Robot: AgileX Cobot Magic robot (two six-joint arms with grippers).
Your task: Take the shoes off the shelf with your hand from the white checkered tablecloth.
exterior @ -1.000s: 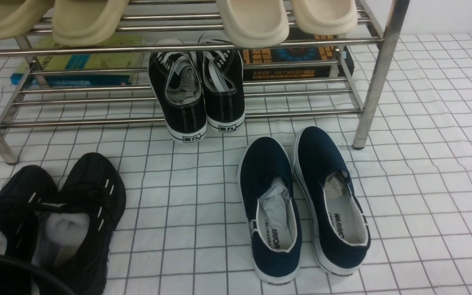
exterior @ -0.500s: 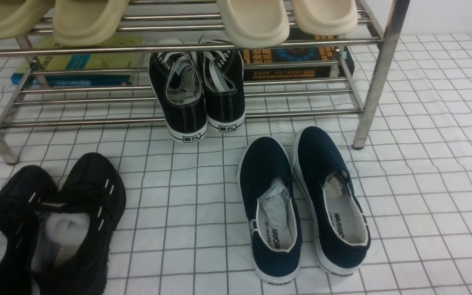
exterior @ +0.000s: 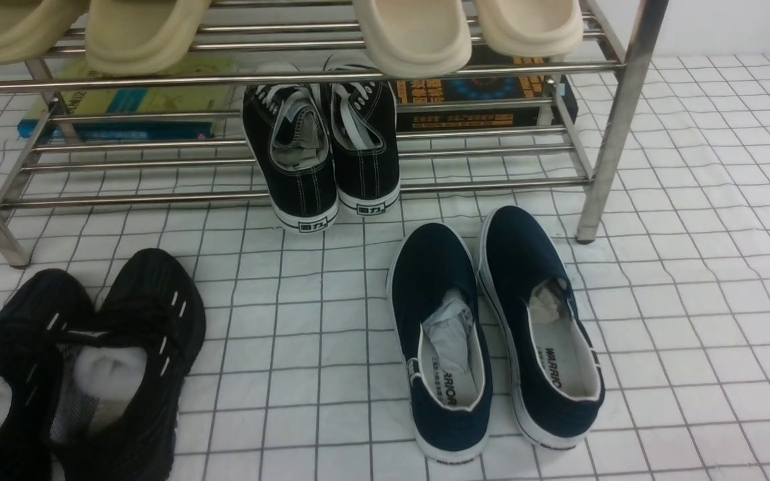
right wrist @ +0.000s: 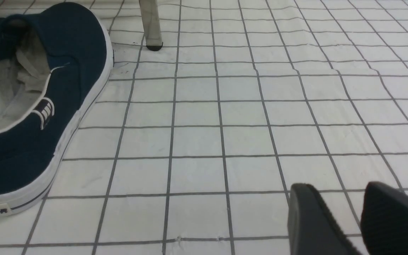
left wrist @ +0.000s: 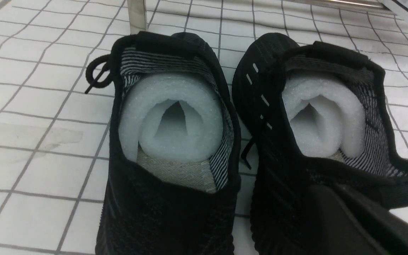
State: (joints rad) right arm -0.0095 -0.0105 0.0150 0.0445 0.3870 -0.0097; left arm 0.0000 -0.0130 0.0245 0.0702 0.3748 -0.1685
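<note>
The shoes [exterior: 138, 314], a pair of black knit sneakers with white dash marks and white foam rolls inside, stand side by side on the white checkered tablecloth [exterior: 692, 300] at the near left, in front of the shelf [exterior: 619, 127]. In the left wrist view both shoes [left wrist: 168, 212] fill the frame. My left gripper [left wrist: 335, 205] shows only as a dark mass right at the heel of one shoe; its jaws cannot be made out. My right gripper [right wrist: 342, 191] hovers over bare cloth, slightly open and empty. Neither gripper shows in the front view.
Black canvas lace-ups [exterior: 321, 153] sit on the shelf's lower tier. Beige slippers [exterior: 412, 33] sit on the upper tier. Navy slip-ons [exterior: 492, 321] stand on the cloth at centre right. Books [exterior: 124, 100] and a dark box [exterior: 485, 93] lie behind the shelf.
A black cable that crossed the lower left corner of the front view one second ago has gone out of view. The shoes have not moved.
</note>
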